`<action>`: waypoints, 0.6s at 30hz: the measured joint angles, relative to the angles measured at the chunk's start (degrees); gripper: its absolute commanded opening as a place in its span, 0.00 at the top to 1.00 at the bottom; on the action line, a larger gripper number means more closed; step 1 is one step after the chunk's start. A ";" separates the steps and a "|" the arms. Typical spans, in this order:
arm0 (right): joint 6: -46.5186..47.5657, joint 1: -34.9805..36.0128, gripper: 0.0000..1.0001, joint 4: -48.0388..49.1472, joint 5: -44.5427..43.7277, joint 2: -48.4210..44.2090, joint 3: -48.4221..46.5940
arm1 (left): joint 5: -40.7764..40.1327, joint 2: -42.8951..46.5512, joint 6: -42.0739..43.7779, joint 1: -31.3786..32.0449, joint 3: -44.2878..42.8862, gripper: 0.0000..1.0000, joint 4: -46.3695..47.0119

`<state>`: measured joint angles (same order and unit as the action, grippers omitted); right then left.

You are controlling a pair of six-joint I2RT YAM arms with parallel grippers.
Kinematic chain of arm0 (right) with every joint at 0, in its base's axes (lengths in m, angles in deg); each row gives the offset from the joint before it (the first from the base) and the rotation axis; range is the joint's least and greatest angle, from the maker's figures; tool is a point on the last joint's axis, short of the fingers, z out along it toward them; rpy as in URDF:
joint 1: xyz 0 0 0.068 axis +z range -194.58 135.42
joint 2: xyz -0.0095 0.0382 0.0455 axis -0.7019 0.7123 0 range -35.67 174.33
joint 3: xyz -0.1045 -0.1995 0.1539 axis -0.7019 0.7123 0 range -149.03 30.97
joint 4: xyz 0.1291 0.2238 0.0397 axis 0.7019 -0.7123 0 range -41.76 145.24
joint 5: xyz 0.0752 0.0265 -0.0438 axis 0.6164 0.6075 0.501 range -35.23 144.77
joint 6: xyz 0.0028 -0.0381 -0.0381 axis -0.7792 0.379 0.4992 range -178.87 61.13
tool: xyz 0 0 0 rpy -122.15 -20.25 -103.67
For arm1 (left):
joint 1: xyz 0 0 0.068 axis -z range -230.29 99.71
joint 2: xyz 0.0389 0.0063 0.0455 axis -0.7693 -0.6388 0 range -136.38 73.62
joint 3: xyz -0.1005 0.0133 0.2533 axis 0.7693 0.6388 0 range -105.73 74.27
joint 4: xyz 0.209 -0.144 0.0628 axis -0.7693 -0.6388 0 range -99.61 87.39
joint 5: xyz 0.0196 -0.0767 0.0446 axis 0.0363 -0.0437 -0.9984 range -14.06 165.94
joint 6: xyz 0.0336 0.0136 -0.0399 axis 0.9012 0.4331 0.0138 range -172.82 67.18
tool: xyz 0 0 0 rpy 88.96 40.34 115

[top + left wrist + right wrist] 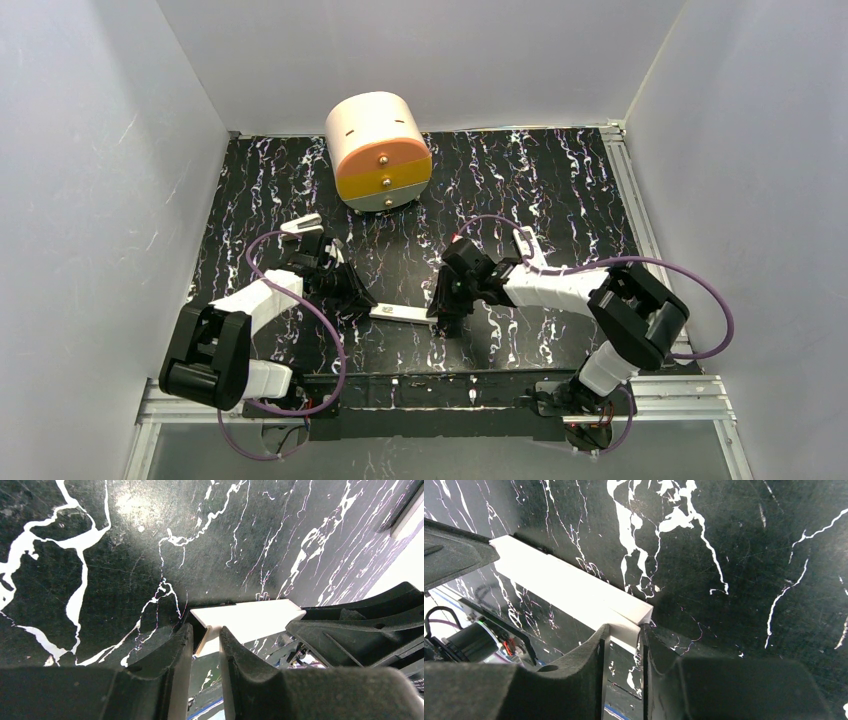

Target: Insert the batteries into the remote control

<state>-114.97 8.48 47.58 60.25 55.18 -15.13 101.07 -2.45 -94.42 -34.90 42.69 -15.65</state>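
Left gripper [206,632] and right gripper [622,630] pinch opposite ends of the narrow white bar [403,313], which we judge light, stiff and slick.

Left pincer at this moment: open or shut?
Shut on the white bar: in the left wrist view, the left pincer has its fingers closed on either side of the bar's end.
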 measured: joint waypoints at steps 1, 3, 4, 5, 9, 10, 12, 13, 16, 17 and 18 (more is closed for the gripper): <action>0.13 0.07 0.61 -0.26 -0.15 -0.02 -0.15 | 0.02 0.00 0.00 0.00 0.02 0.77 -0.02; 0.42 0.31 0.56 -0.98 -0.70 -0.02 -0.61 | 0.04 0.00 0.00 0.02 0.04 0.77 -0.04; 0.61 0.57 0.55 -1.11 -1.33 -0.02 -0.83 | 0.02 0.00 0.00 0.04 0.07 0.77 -0.04; 0.81 0.83 0.54 -1.29 -2.12 -0.02 -1.03 | 0.02 0.00 0.00 0.07 0.09 0.78 -0.04; 1.88 1.55 0.54 -3.15 -5.40 -0.17 -2.05 | 0.04 0.15 0.00 0.11 0.24 0.80 -0.02; 2.29 1.62 0.55 -3.78 -6.23 -0.37 -2.29 | 0.07 0.22 0.00 0.11 0.28 0.80 0.00; 2.93 1.60 0.57 -5.05 -7.50 -0.76 -2.62 | 0.24 0.26 -0.02 0.11 0.37 0.81 0.00; 3.17 1.60 0.58 -5.64 -7.91 -0.96 -2.73 | 0.28 0.26 -0.02 0.11 0.39 0.82 0.02; 3.63 1.60 0.63 -6.23 -8.52 -1.27 -2.89 | 0.50 0.28 -0.04 0.11 0.46 0.83 0.04; 3.65 1.62 0.66 -6.23 -8.55 -1.29 -2.89 | 0.55 0.33 -0.04 0.11 0.48 0.83 0.02; 3.65 1.62 0.69 -6.23 -8.52 -1.31 -2.89 | 0.59 0.39 -0.02 0.11 0.52 0.83 0.02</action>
<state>-111.32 10.10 41.35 51.73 53.87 -18.02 101.66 -2.06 -94.44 -34.79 43.22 -15.62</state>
